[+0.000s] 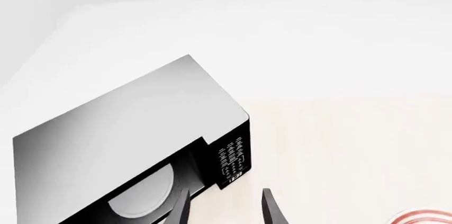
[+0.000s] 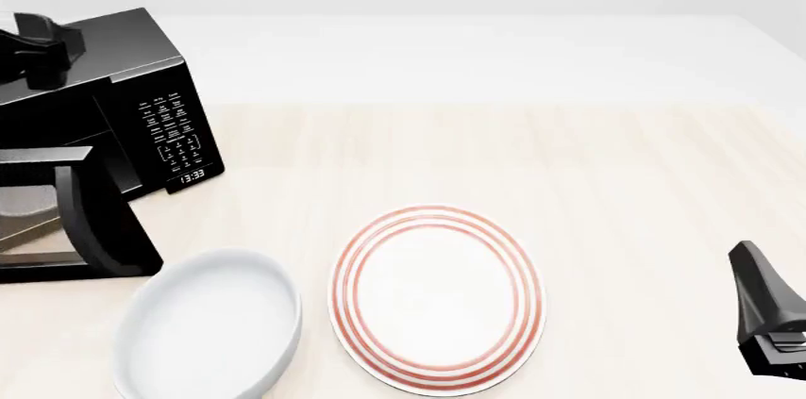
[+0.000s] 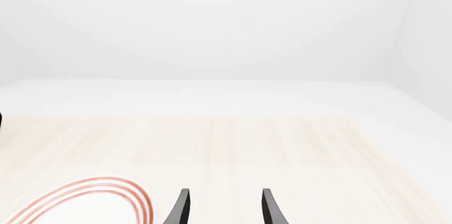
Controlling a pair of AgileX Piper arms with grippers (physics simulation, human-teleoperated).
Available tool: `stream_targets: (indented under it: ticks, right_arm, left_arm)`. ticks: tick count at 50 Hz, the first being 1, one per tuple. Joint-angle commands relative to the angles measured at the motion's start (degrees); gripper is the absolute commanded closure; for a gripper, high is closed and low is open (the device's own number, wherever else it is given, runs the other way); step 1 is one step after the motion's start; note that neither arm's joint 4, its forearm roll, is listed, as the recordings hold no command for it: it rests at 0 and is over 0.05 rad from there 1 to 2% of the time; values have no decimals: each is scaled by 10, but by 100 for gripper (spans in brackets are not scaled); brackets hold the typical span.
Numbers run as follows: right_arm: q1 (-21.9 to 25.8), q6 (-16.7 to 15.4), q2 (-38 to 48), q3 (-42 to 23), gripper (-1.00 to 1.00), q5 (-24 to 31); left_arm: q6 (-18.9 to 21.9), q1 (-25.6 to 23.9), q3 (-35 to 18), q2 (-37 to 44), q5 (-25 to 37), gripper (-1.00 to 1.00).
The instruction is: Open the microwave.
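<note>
The microwave (image 2: 132,55) is a glossy black box at the table's far left, its keypad panel (image 2: 174,130) facing forward with a small clock below it. Its glass door (image 2: 70,220) stands swung out toward the near side. In the left wrist view I look down on the microwave's top (image 1: 127,128), the keypad (image 1: 233,160) and the pale turntable (image 1: 145,195) inside. My left gripper (image 1: 224,214) hangs open above the front of the oven, holding nothing. My right gripper (image 3: 224,211) is open and empty at the near right, and shows as a dark shape (image 2: 765,319) in the front view.
A white bowl (image 2: 208,324) sits just in front of the open door. A red-ringed plate (image 2: 435,300) lies beside it at the near centre; its rim (image 3: 106,192) also shows in the right wrist view. The left arm (image 2: 38,50) crosses above the microwave's top.
</note>
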Motion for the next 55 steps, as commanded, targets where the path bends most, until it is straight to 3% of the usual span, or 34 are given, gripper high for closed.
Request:
stream_targets:
  ticks: [1,38,55]
  right_arm:
    - [0,0,0,0,-100,0]
    - [0,0,0,0,-100,0]
    - [0,0,0,0,-100,0]
  left_arm:
    - [-23,8,-2,36,3,-100]
    - [-3,22,-27,141,-13,-100]
    - [14,59,6,129,-29,-100]
